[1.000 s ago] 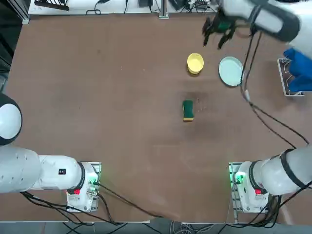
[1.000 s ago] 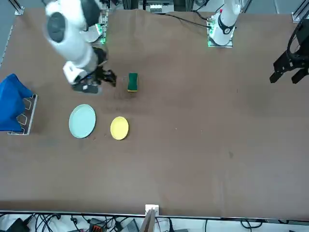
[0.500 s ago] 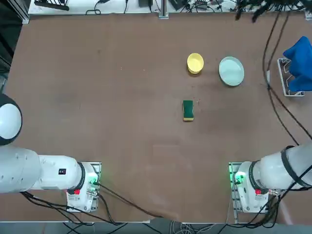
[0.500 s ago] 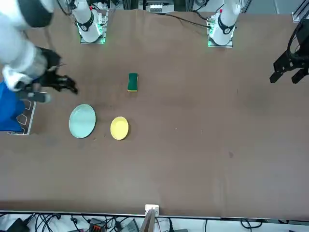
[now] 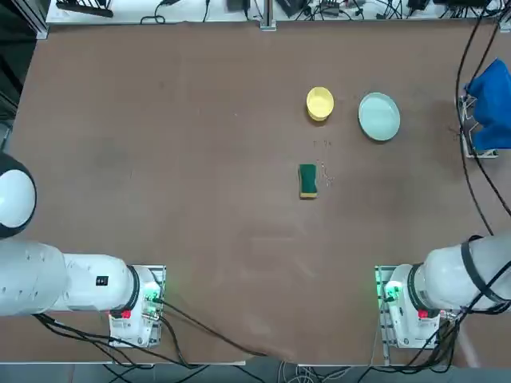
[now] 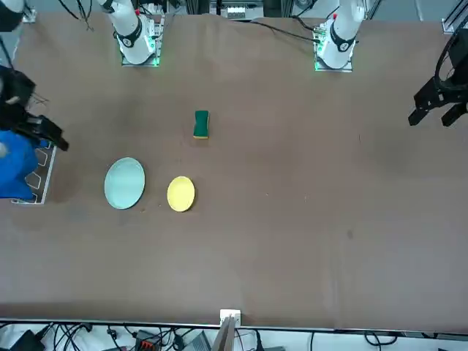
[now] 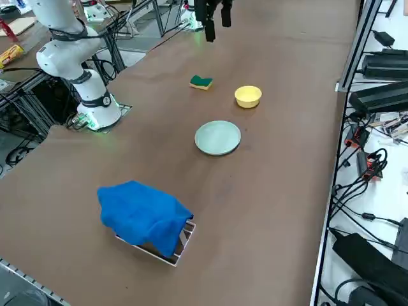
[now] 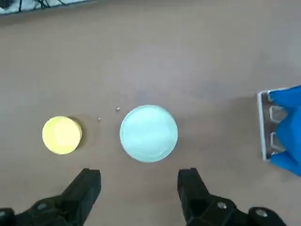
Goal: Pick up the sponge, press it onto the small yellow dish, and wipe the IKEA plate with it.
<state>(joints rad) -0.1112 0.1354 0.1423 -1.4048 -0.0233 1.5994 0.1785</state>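
The sponge (image 5: 307,180) (image 6: 201,124) (image 7: 201,82), green on top with a yellow side, lies flat in the middle of the table. Beyond it sit the small yellow dish (image 5: 319,104) (image 6: 180,194) (image 7: 248,96) (image 8: 61,135) and, to its right, the pale aqua IKEA plate (image 5: 378,116) (image 6: 124,183) (image 7: 217,138) (image 8: 148,133). My right gripper (image 8: 138,188) (image 6: 51,135) hangs high above the table's right side, near the blue cloth, far from the sponge. It is open and empty, with both dishes visible below it in the wrist view.
A blue cloth (image 5: 491,104) (image 6: 14,164) (image 7: 143,217) (image 8: 287,127) drapes over a small metal rack at the table's right edge. The right arm's cable (image 5: 471,144) hangs over that side. Cables and power supplies line the far edge.
My right gripper has swung away from above the dishes and sponge toward the right edge, rising out of the top view. It stays open. Sponge, dish and plate have not moved.
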